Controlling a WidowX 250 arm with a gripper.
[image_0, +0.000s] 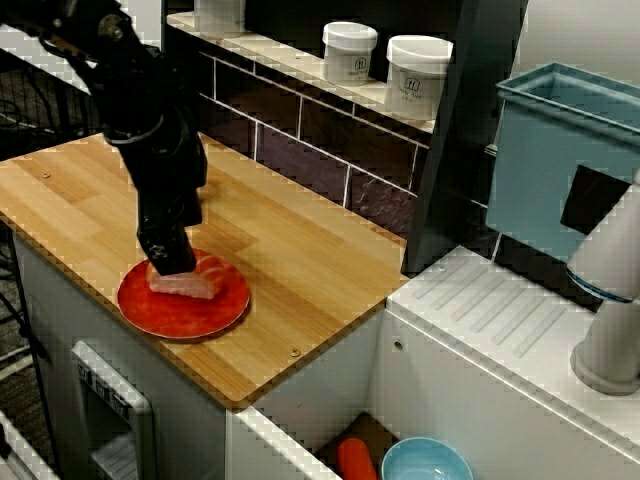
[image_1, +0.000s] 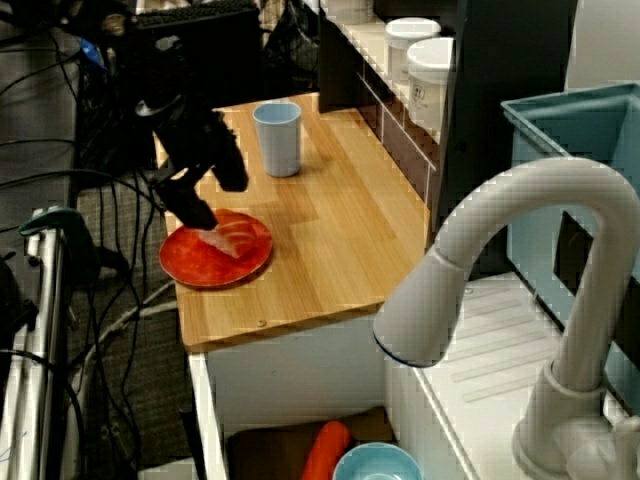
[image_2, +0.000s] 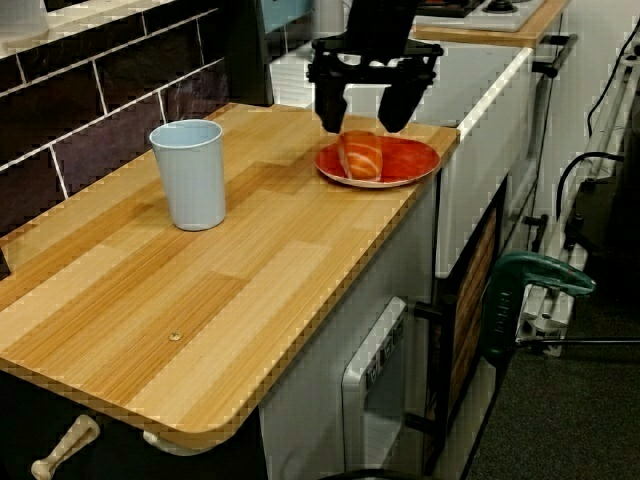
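Your fingers (image_2: 329, 108) stand spread wide and grip nothing. The salmon piece (image_2: 361, 156) lies on the red plate (image_2: 412, 160), right beneath the gap between them. In the view along the surface, one finger stands to each side of it. In the view from over the sink, their tips hang at the top of the salmon, and you cannot tell whether they touch it. The plate sits near the edge of the surface (image_2: 250, 260), and a blue cup (image_2: 189, 173) stands well apart.
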